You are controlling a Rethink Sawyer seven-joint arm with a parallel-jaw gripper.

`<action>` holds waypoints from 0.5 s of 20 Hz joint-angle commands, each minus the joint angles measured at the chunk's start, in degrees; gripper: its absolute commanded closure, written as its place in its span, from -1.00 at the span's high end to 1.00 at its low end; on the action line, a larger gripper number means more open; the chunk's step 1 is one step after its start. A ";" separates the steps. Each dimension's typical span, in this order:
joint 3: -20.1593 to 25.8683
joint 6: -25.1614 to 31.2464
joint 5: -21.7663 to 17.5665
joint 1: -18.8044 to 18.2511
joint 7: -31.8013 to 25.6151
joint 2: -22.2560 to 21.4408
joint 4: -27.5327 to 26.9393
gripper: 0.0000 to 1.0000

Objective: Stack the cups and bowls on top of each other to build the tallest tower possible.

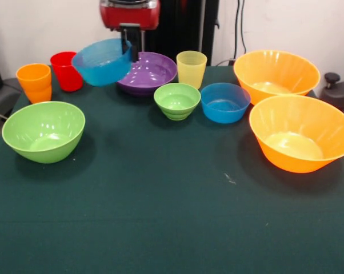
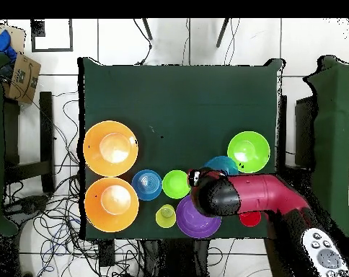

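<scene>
Reading the front view from left to right, we find no tower begun: every piece but one sits singly on the green-clothed surface (image 1: 160,217). At the far left the orange cup (image 1: 34,82) stands beside the red cup (image 1: 66,71), with the large green bowl (image 1: 43,131) in front of them, nearer the camera. Next comes the one piece off the cloth, a small blue bowl (image 1: 102,61), which hangs tilted in the air just in front of the purple bowl (image 1: 149,72); the gripper (image 1: 128,48) has it by the rim, its jaws clamped on that edge. Further right the small green bowl (image 1: 177,100) and the second small blue bowl (image 1: 224,102) sit side by side, the yellow cup (image 1: 191,68) behind them. At the right the two very large orange bowls (image 1: 276,73) (image 1: 302,132) rest upright and apart. We judge the task barely started: one bowl is lifted, nothing is stacked, and all the placing is left.
</scene>
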 commanded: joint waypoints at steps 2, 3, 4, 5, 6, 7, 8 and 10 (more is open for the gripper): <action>-0.52 -2.15 3.75 10.91 8.79 7.34 -5.39 -1.00; -1.22 -1.86 4.41 12.36 9.57 8.51 -7.00 -1.00; -1.60 -1.92 5.04 13.00 9.98 9.33 -7.67 -1.00; -3.22 -1.58 4.86 14.93 11.25 10.11 -9.45 -1.00; -4.15 -1.50 4.60 15.97 11.73 10.63 -10.49 -1.00; -5.69 -1.93 4.08 17.39 12.66 12.04 -12.12 -1.00; -6.83 -2.02 3.87 18.47 13.25 12.59 -12.91 -1.00; -9.69 -3.37 2.46 20.34 14.51 14.41 -13.95 -1.00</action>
